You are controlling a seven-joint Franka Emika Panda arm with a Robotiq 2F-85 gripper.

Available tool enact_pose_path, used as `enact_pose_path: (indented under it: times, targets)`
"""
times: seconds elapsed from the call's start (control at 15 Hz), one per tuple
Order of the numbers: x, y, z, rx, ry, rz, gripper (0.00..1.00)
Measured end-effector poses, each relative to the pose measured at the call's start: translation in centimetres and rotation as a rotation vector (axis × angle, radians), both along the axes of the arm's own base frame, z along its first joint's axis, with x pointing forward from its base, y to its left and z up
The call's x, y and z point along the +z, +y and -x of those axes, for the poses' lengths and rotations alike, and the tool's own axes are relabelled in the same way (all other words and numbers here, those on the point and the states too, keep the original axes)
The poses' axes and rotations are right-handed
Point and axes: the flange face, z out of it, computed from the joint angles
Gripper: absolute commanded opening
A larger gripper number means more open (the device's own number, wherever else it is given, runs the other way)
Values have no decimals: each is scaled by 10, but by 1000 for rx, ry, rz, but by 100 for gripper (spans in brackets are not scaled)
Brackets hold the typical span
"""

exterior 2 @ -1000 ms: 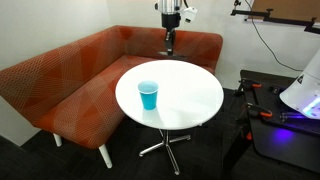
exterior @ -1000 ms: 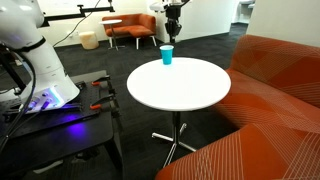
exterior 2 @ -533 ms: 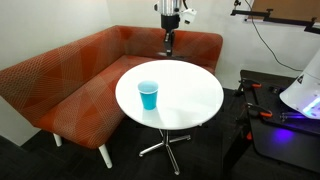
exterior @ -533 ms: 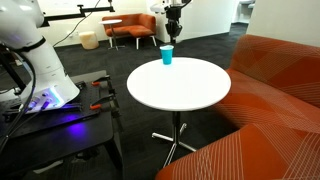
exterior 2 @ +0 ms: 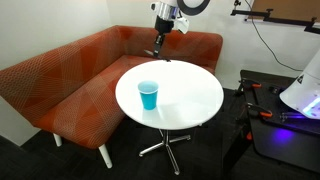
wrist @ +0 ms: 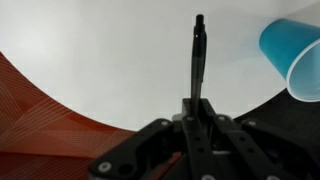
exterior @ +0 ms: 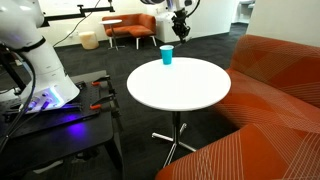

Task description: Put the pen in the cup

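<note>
My gripper (exterior 2: 162,30) hangs above the far edge of the round white table (exterior 2: 190,100), tilted, and is shut on the dark pen (exterior 2: 157,46), which sticks out below it. In the wrist view the pen (wrist: 197,60) points away from the jaws (wrist: 196,108) over the white tabletop. The small blue cup (exterior 2: 148,96) stands upright on the table, well apart from the gripper. It shows at the upper right of the wrist view (wrist: 296,55) and near the table's far edge in an exterior view (exterior: 166,56), just below my gripper (exterior: 182,28).
An orange corner sofa (exterior 2: 70,80) wraps round the table. A dark bench (exterior: 60,125) with the robot base, cables and red-handled tools stands beside the table. Orange chairs (exterior: 130,27) stand far behind.
My gripper has tilted and swung slightly, with the pen still held in it; the pen now hangs at a slant. The cup has not moved.
</note>
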Motion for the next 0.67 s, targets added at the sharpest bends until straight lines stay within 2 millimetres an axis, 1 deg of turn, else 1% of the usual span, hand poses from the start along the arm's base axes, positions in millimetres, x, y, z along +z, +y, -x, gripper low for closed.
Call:
enact_pose_path:
  times: [0.4,0.67]
  targets:
    - [-1,7,-5,70,-192,-66,3]
    - [0,9,-7,104,-240,-104,3]
